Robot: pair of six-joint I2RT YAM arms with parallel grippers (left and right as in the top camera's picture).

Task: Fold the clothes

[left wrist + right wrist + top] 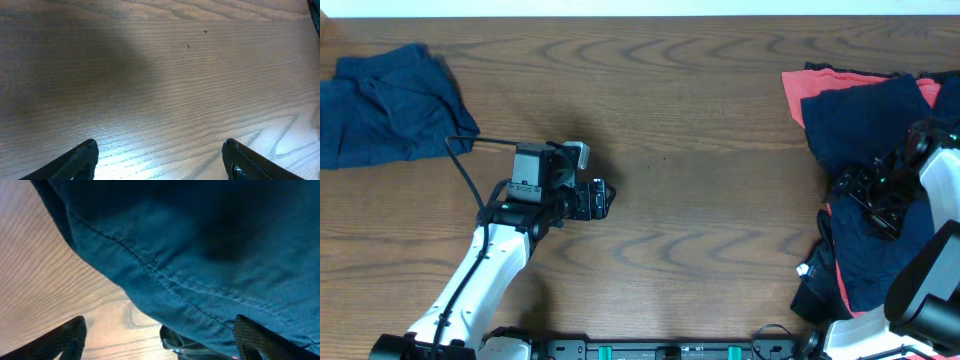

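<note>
Jaws spread wide, the right gripper [865, 195] hangs over a navy shirt [200, 255] on the clothes [855, 115] heaped at the right edge, likely lining up a pick. The left gripper [603, 198] hovers over the bare table [160, 75], jaws apart and empty, probably ready to help.

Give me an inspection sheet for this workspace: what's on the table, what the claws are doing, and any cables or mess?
Surface: wooden table, brown grain, no stains seen.
Job's things: navy T-shirt lies folded at the far left; pile of navy and coral-red shirts lies unfolded at the right edge.
Clutter: nothing seen.
Grippers: left gripper is open over plain wood and holds nothing; right gripper is open, with the pile's navy cloth right in front of it.
Cables: black cable loops out from the left arm, near the navy T-shirt's edge.
Surroundings: black rail runs along the near edge.
</note>
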